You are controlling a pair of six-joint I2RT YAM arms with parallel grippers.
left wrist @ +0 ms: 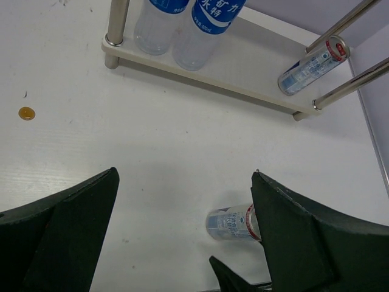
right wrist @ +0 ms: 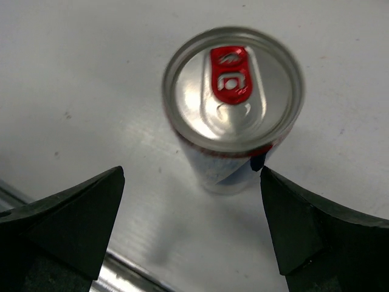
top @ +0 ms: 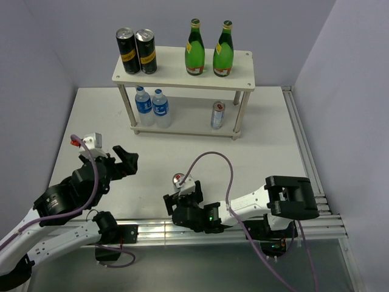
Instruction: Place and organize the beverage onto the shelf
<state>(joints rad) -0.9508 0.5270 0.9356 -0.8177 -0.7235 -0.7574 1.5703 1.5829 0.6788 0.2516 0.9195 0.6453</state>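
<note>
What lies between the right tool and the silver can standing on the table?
Nothing. The right wrist view shows only bare table between the open right tool and the upright silver can just ahead of it.

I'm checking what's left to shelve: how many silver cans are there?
2. One silver can stands on the shelf's lower board, right end. The other can stands on the table, just ahead of the right gripper's open fingers. None seems hidden.
</note>
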